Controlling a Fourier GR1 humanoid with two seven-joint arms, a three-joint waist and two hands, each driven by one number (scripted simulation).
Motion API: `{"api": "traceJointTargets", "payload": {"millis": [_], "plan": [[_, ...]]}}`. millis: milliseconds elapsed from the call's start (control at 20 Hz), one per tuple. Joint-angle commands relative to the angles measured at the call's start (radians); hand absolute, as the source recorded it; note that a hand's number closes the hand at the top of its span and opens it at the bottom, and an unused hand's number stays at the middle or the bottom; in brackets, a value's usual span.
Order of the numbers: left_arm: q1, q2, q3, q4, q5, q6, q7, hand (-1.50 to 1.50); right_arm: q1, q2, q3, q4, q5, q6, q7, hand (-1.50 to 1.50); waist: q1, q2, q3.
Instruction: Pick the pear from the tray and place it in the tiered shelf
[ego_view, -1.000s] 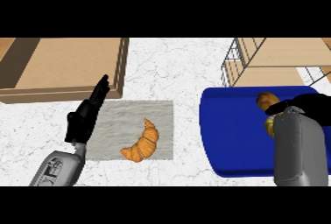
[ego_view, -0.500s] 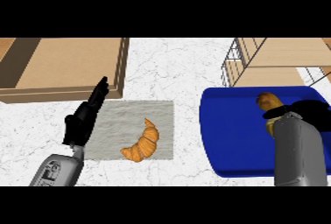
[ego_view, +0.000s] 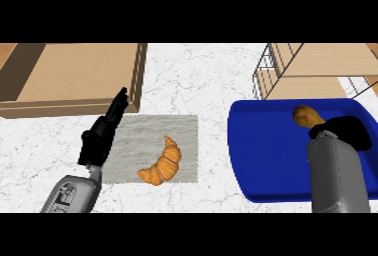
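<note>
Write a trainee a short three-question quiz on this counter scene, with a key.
1. True or false: the pear lies in the tray.
2. What lies on the grey mat? A: croissant. B: spoon. C: plate.
3. Fill in: the hand next to the pear is the robot's ____ hand.

Key
1. True.
2. A.
3. Right: the right hand is over the tray, at the pear's near end.
</note>
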Motion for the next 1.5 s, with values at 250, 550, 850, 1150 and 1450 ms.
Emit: {"api": "traceJointTargets", "payload": {"millis": [250, 550, 850, 1150, 1450], "plan": [[-0.019, 0.000, 0.000, 0.007, 0.009, -0.041, 0.004, 0.00, -0.038, 0.020, 0.335, 0.049, -0.165, 0.138, -0.331, 1.50, 0.066, -0.008, 0.005], [-0.019, -0.028, -0.025, 0.017, 0.010, -0.048, -0.003, 0.00, -0.024, 0.020, 0.628, -0.010, -0.381, 0.208, -0.595, 1.50, 0.088, -0.017, 0.006], [0.018, -0.010, 0.005, 0.023, 0.006, -0.027, -0.008, 0.00, 0.075, 0.021, 0.817, -0.358, -0.698, 0.088, -0.585, 1.50, 0.010, -0.027, 0.005], [0.019, -0.011, 0.016, 0.014, -0.009, -0.004, -0.009, 0.00, 0.163, 0.021, 1.052, -0.778, -0.658, -0.002, -0.339, 1.50, -0.024, -0.016, 0.002], [0.006, 0.006, 0.038, -0.034, 0.000, -0.009, 0.038, 0.00, 0.114, 0.021, 1.073, -1.100, -0.427, 0.185, -0.026, 1.50, -0.024, -0.012, 0.001]]}}
